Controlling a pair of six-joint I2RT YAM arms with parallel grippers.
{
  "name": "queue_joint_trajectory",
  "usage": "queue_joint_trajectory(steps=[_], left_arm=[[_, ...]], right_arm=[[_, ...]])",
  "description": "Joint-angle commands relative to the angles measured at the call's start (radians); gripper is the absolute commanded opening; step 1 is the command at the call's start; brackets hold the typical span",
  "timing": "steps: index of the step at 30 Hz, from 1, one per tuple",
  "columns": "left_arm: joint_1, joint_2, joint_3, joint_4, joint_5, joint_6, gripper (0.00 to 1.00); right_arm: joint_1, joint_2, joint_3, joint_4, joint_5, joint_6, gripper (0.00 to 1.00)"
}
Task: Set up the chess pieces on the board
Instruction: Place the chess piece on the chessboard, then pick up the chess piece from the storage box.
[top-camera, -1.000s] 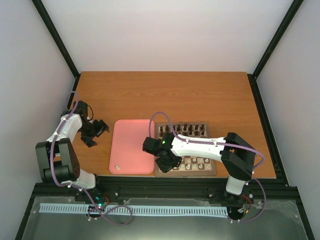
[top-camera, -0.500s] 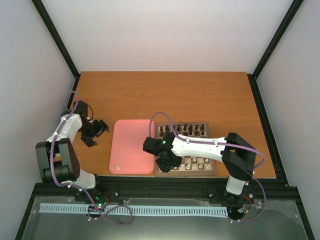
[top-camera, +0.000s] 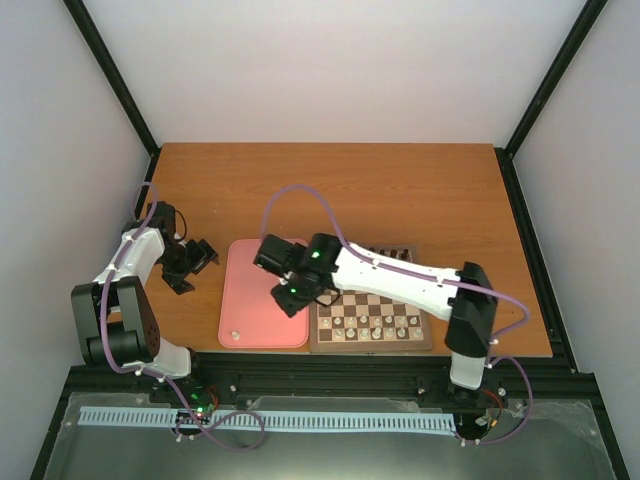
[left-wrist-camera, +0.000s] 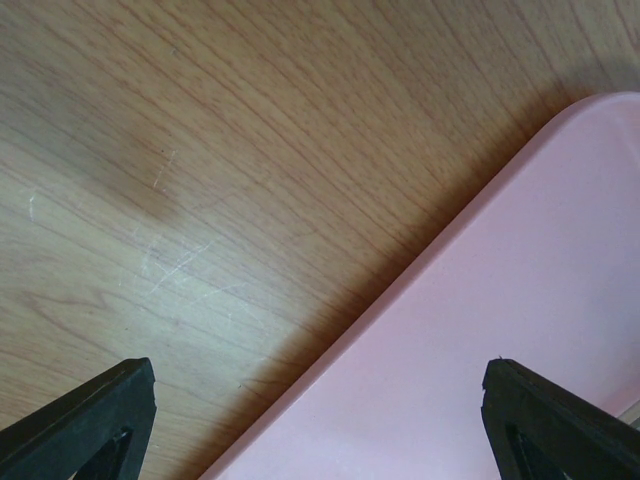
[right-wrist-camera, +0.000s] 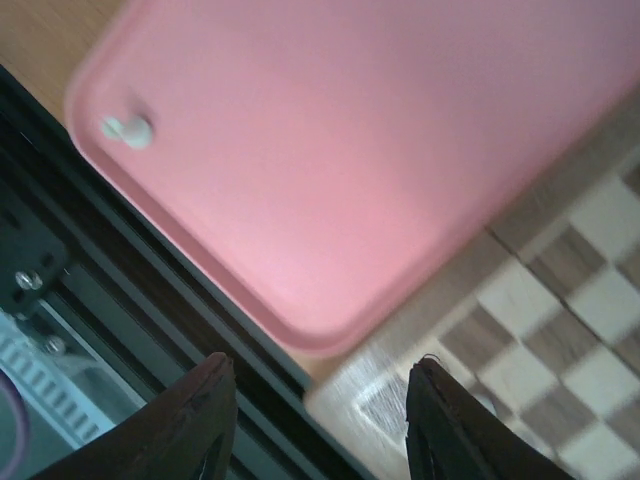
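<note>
Table (top-camera: 330, 190): brown wood, with everything on it gathered toward the near edge.
Left gripper (top-camera: 190, 262): low over the wood at the far left, just beside the tray's left side. Its two black fingers (left-wrist-camera: 90, 420) are spread wide, with nothing between them.
Tray (top-camera: 255, 280): pink, flat and round-cornered. It lies between the left gripper and the board, its right edge right up against the board's left border.
Lone piece (top-camera: 233, 335): one small white figure in the tray's near-left corner. It looks to be lying on its side in the right wrist view, though the picture is blurred.
Right gripper (top-camera: 290, 297): reached across from the right, hanging over the tray's right edge and apart from the lone piece. Its fingers (right-wrist-camera: 200, 420) are parted and hold nothing.
Board (top-camera: 370, 346): a checkered wooden square near the front edge of the table, right of the tray.
White pieces (top-camera: 375, 322): lined up on the two nearest rows of the board; too small to tell their kinds.
Dark pieces (top-camera: 395, 250): along the far rows, mostly hidden under the right arm.
</note>
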Motion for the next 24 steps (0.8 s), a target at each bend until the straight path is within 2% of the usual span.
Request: queue_joint_trajectory(steps=[1, 6, 11, 24], left_arm=[[-0.006, -0.007, 0.019, 0.009, -0.002, -0.008, 1.0], [-0.007, -0.012, 0.02, 0.006, -0.006, -0.008, 1.0], [-0.007, -0.016, 0.025, -0.002, -0.004, -0.009, 1.0], [-0.007, -0.019, 0.024, 0.003, 0.001, -0.01, 1.0]], right_arm=[[0.014, 0.161, 0.138, 0.057, -0.063, -0.121, 0.46], [0.029, 0.333, 0.289, 0.131, -0.149, -0.173, 0.47], [0.06, 0.471, 0.439, 0.115, -0.198, -0.224, 0.46], [0.076, 0.599, 0.521, 0.117, -0.33, -0.263, 0.47]])
